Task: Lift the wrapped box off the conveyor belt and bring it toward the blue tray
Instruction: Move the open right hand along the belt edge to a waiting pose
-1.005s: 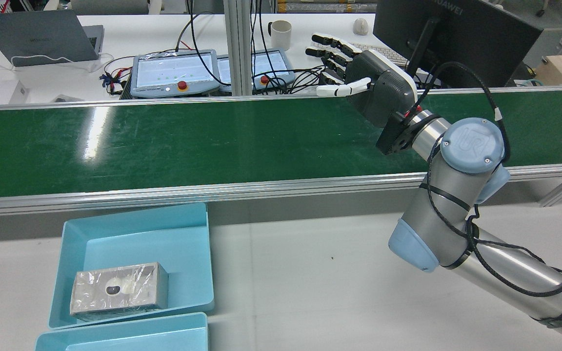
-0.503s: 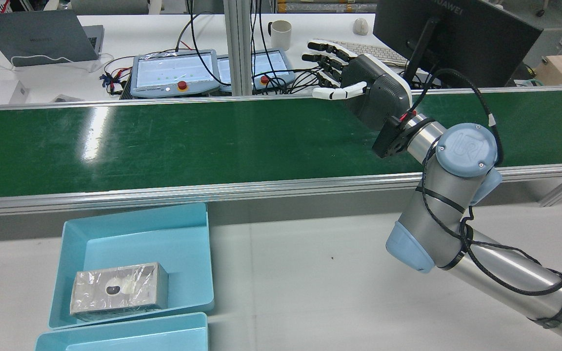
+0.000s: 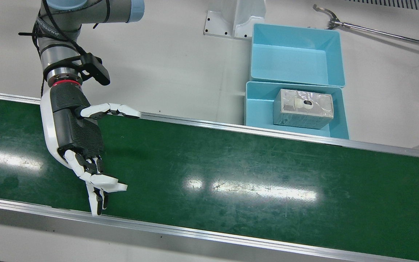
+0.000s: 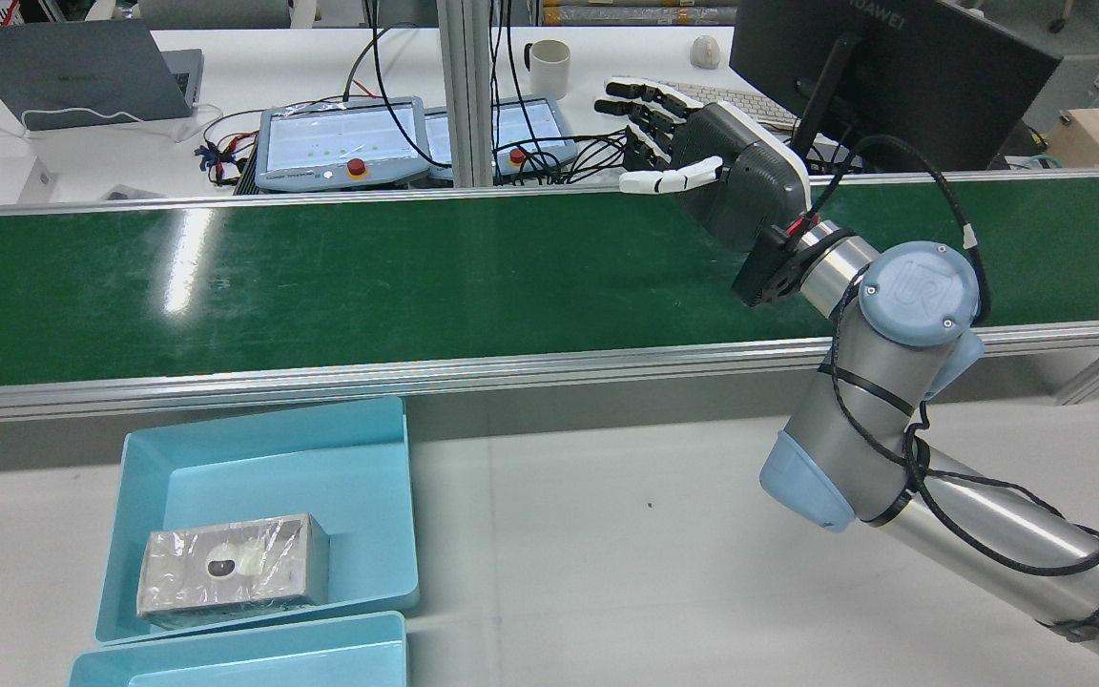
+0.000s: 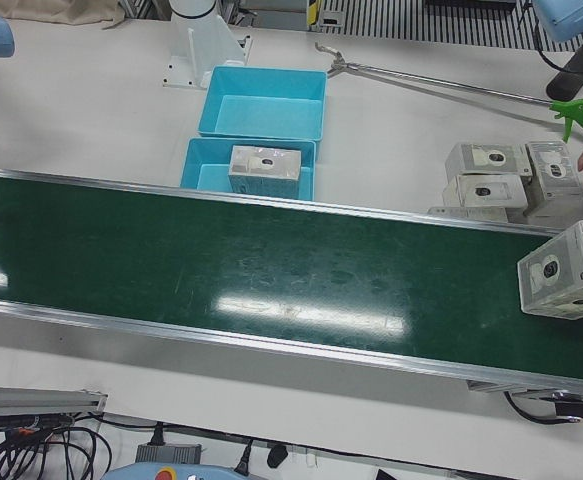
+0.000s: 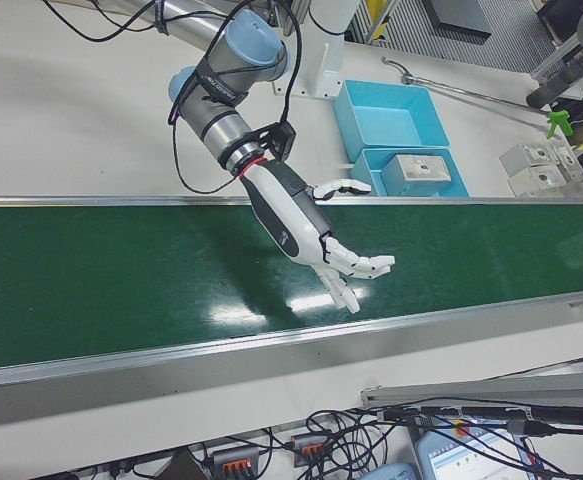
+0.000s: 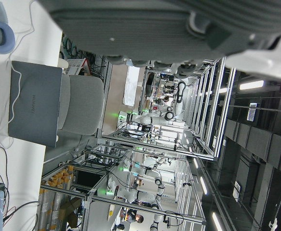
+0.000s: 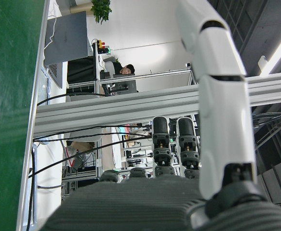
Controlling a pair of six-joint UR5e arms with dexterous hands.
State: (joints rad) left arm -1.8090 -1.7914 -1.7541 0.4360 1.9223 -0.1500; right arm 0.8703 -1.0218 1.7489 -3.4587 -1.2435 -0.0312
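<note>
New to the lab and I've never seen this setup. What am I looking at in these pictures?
It is a robot arm ending in a many-fingered right hand, held open and empty above a green conveyor belt. Fixed cameras look from behind and from the front, and one small camera rides on each hand. A wrapped box rides the belt's far end in the left-front view. Beside the belt stand two blue trays; the nearer one holds another wrapped box. Spare boxes are stacked on the table. The left hand appears only as a close-up blur.

Wrapped box (image 5: 568,271) on conveyor belt (image 5: 271,270) end; blue tray (image 5: 203,170) beside belt.
</note>
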